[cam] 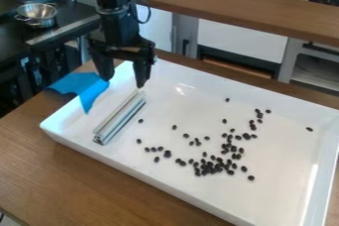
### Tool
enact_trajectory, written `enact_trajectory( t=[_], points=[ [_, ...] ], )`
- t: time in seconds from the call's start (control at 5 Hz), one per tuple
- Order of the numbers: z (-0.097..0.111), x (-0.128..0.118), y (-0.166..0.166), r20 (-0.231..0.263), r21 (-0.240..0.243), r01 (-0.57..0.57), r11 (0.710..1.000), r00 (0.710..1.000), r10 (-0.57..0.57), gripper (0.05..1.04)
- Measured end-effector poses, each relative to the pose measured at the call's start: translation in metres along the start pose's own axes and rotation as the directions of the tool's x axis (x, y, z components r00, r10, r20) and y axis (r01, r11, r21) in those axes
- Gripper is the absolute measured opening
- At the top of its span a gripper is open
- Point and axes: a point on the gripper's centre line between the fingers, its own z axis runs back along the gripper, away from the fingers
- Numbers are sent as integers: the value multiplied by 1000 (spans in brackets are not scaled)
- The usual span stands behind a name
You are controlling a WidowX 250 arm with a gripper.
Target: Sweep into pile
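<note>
Above the left end of the white tray (291, 113) hangs the black gripper (123, 82), open, its two fingers pointing down and spread apart. A silvery metal bar (120, 117) lies in the tray just below it, slanting from upper right to lower left; its upper end is near the right finger. Small dark beans are scattered over the tray's middle and right, densest in a cluster (213, 167) towards the front. Several reach up towards the back, and one bean (309, 129) lies alone at the right.
A blue cloth or sheet (83, 86) drapes over the tray's left rim, close to the gripper. The tray stands on a brown wooden table (79, 178). A wooden ledge (245, 8) runs behind it, and a metal bowl (37, 15) sits on the dark counter at upper left.
</note>
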Motion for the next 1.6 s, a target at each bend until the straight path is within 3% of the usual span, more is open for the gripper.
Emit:
enact_trajectory(
  t=[0.2,0.8,1.0,1.2,1.6],
  points=[
    [-11,-4,0,-29,-2,-3,1000,1000,3,1000],
    [-33,-4,0,53,20,51,999,997,-52,1000],
    [-49,-8,-3,44,-6,56,998,997,-56,1000],
    [-51,-5,-4,67,-12,45,999,997,-44,1000],
    [-58,-6,3,60,24,50,998,997,-52,1000]
  ],
)
